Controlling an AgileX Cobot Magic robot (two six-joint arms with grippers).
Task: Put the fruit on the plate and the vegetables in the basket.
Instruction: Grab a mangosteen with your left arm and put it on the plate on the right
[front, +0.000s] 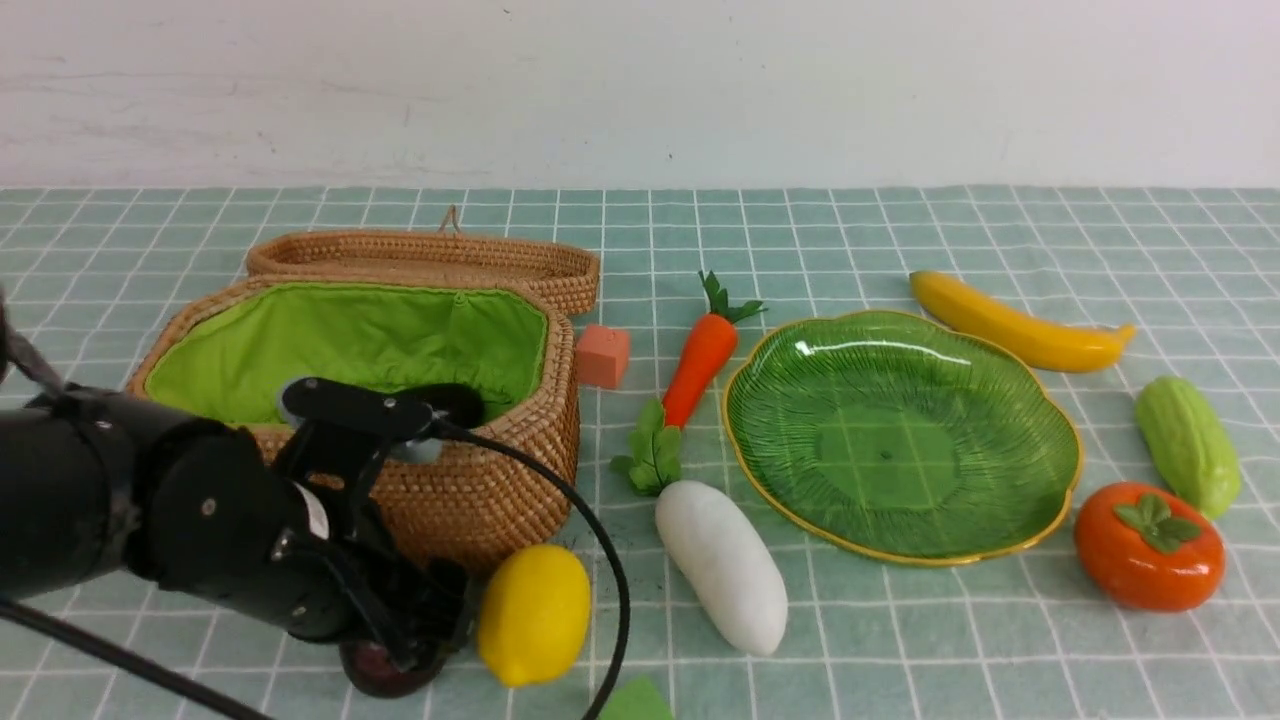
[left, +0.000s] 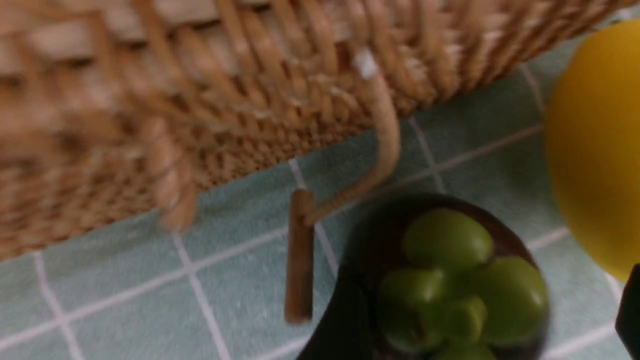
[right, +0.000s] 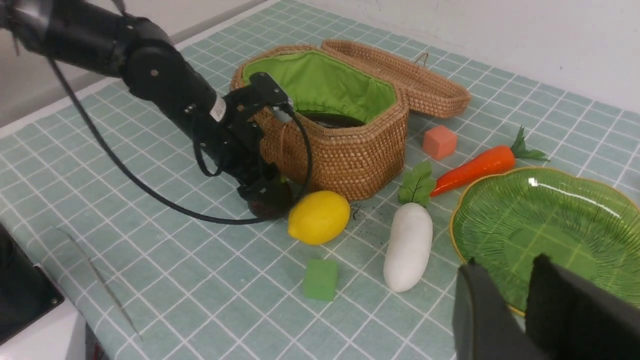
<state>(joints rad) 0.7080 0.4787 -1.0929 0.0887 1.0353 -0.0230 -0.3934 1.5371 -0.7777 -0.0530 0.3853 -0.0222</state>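
My left gripper (left: 487, 310) is down at the basket's (front: 470, 480) front wall, open around the dark purple mangosteen (left: 450, 280). One finger is beside the mangosteen and the other finger (left: 631, 315) stands clear of it. The lemon (front: 535, 612) lies just to its right. The radish (front: 722, 565) and carrot (front: 700, 367) lie between the basket and the green plate (front: 1000, 400). The banana (front: 1020, 325), gourd (front: 1187, 445) and persimmon (front: 1150, 545) lie around the plate. My right gripper (right: 505, 280) is raised high above the table, mostly closed.
The wicker lid (front: 425, 260) lies behind the basket. A salmon-pink cube (front: 603, 355) sits by the basket's right side, and a green cube (right: 320, 279) lies near the front edge. A cable loops from my left arm (front: 150, 510) past the lemon.
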